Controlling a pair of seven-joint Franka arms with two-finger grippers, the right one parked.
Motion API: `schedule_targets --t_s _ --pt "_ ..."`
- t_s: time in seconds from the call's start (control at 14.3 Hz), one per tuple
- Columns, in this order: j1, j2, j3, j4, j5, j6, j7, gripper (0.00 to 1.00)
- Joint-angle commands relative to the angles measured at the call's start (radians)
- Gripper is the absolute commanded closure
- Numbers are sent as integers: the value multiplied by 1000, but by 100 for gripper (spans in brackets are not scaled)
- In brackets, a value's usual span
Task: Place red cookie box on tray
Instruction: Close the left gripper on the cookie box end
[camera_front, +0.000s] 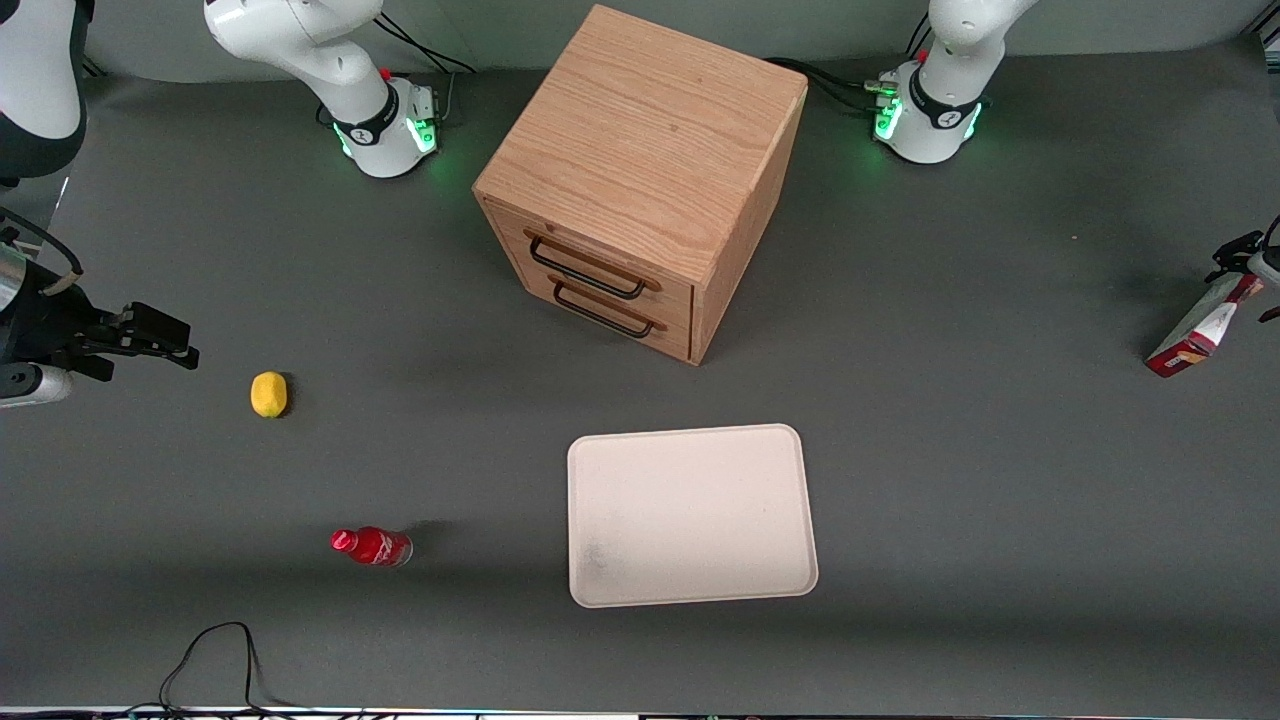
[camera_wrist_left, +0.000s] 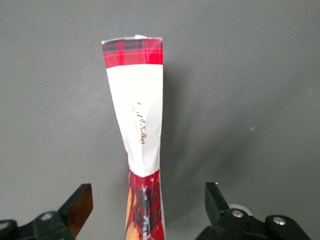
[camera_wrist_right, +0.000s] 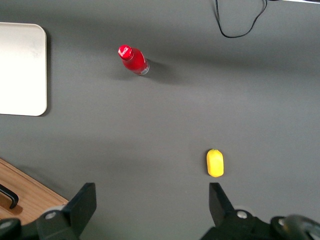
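Note:
The red cookie box (camera_front: 1195, 340) sits at the working arm's end of the table, slanting on the grey surface, far from the tray. In the left wrist view the red cookie box (camera_wrist_left: 136, 100) shows a narrow white side with red tartan ends. My gripper (camera_front: 1255, 265) is over the box's upper end. The gripper (camera_wrist_left: 147, 195) is open; its dark fingers (camera_wrist_left: 80, 202) straddle the box with a gap on each side. The cream-white tray (camera_front: 690, 432) lies bare near the table's middle, nearer the front camera than the cabinet.
A wooden drawer cabinet (camera_front: 640, 180) stands at mid-table, farther from the front camera than the tray. Toward the parked arm's end are a yellow lemon (camera_front: 268, 394) and a small red bottle (camera_front: 372, 546). A black cable (camera_front: 215, 660) loops near the front edge.

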Motion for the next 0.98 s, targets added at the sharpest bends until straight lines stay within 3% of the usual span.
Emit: schedule_targets --t_s 0.0,0.07,0.14,0.28,0.42,0.91 --pt "-8 9 5 -13 -25 40 27 0" --pt "-9 13 5 -13 -25 42 27 0" --pt "-16 13 5 -11 -25 43 27 16" --pt "-19 12 5 -11 -23 39 27 64" --pt "-19 12 6 -8 -23 37 27 100" --pt "-19 -10 6 13 -20 16 27 100"
